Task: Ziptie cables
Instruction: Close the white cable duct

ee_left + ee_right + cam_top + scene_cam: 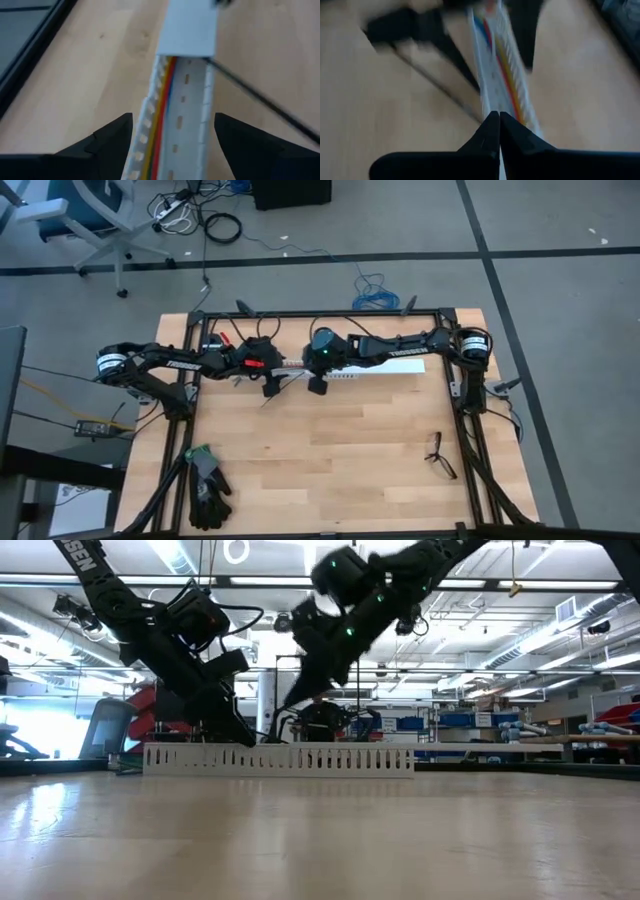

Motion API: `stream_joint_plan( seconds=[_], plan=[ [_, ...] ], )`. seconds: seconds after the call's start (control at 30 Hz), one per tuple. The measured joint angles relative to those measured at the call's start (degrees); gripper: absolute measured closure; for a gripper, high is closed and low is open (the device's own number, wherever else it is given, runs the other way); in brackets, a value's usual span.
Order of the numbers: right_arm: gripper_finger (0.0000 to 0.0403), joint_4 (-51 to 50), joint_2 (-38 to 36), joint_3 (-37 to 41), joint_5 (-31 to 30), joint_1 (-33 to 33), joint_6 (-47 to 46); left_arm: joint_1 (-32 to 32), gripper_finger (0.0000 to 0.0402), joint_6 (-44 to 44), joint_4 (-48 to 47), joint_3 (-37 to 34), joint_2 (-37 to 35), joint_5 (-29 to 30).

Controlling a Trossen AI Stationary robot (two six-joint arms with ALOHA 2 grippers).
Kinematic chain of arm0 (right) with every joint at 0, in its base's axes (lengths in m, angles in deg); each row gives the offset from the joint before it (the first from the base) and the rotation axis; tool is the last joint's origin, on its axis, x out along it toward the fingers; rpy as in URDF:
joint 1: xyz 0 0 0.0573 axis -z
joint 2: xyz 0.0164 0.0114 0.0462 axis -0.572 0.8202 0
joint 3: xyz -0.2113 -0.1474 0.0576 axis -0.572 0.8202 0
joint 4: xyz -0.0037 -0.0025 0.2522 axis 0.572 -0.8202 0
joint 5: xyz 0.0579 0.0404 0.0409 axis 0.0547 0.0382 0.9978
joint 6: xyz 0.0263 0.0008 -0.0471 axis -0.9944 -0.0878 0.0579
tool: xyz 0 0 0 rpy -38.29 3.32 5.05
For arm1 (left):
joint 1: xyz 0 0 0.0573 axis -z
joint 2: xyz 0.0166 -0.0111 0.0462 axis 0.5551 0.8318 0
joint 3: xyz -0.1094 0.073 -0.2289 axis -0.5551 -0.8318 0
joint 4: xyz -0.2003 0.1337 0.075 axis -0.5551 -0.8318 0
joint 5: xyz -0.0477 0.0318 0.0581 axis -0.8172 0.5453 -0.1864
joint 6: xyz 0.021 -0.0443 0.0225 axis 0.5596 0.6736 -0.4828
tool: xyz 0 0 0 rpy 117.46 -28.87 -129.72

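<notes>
Both arms over the slotted duct at the table's far side – cables in it, ziptie beside it.

L gripper (172, 131) spread wide, straddling the white slotted duct (185, 95); cables (161, 110) run along the channel, part under the duct's cover (190, 27). R gripper (499, 127) pressed together, holding nothing, tip just over the duct. Ziptie (260, 100) sticks out slanted, up off the table (350, 450), one end at the duct wall. Imo: lift the wires clear first w/ L, then feed the tie under them – go slow, the thin strip skids easily.
</notes>
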Motion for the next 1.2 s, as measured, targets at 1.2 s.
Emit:
stream_joint_plan(
  seconds=[1.2],
  plan=[
    [0.0403,6.51,-4.26,14.42,1.77,3.28,-9.07,-0.13,0.0120,-0.05,7.11,7.27,14.97,-4.65]
  ],
)
